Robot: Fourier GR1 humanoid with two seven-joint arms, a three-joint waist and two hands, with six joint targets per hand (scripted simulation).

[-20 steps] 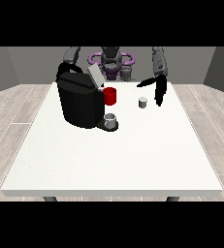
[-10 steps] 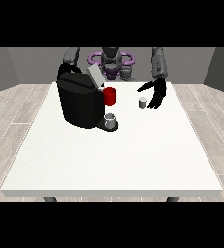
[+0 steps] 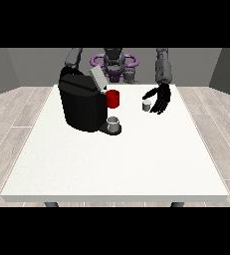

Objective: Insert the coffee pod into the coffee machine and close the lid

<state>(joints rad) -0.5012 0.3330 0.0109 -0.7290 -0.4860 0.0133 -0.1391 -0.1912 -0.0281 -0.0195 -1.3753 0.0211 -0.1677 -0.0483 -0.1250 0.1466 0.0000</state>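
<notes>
A small grey coffee pod (image 3: 146, 105) stands upright on the white table (image 3: 116, 159), right of the machine. The hand at the view's right (image 3: 161, 98) hovers just beside the pod on its right, fingers spread and pointing down, thumb reaching over toward the pod without closing on it. The black coffee machine (image 3: 81, 104) stands at the table's back left with its grey lid (image 3: 97, 78) tilted up. The other hand is partly hidden behind the machine; its top and its arm (image 3: 72, 58) show above it.
A red part (image 3: 113, 98) sticks out of the machine's right side. A small grey cup (image 3: 114, 123) sits on the machine's drip base. The table's front half is bare white surface.
The hand at the view's right has drawn in closer to the pod and dropped slightly, its fingers now curving around the pod's right side. The pod and machine have not moved.
</notes>
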